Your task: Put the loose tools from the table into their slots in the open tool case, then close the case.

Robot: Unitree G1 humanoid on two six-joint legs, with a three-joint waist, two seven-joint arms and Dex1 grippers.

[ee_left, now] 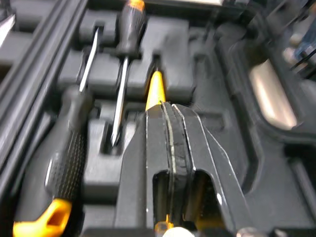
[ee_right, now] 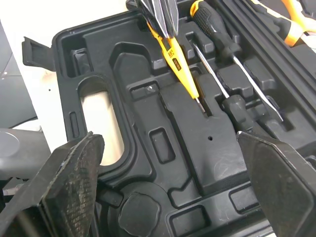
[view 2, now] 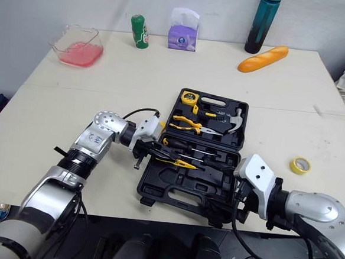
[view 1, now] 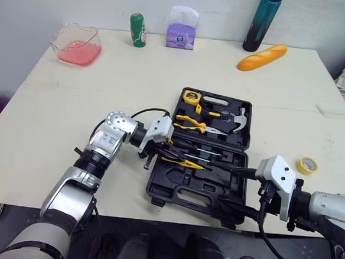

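Tool case (view 1: 174, 192), black and open, lies flat near the front edge of a pale table (view 1: 73, 116). Its far half holds a hammer (view 1: 239, 119), pliers (view 1: 190, 123) and a tape measure (view 1: 191, 97), all seated. Two screwdrivers (ee_right: 222, 44) lie in slots by the hinge.

The left gripper (ee_left: 170, 111) is shut on nothing, its fingertips resting on the handle end of a slim yellow tester (ee_right: 180, 66). The tester lies slanted over the near half, its metal tip at a narrow slot beside the screwdrivers. I cannot tell whether it is fully seated.

The right gripper (ee_right: 168, 139) hangs spread wide and empty above the case's near right corner.

The tester looks light, stiff and smooth, so I would expect it to swivel in a pinch. The handle is the place to hold it, and it probably needs pressing flat to click in.

A yellow tape roll (view 1: 307, 165) lies loose on the table, to the right of the case.
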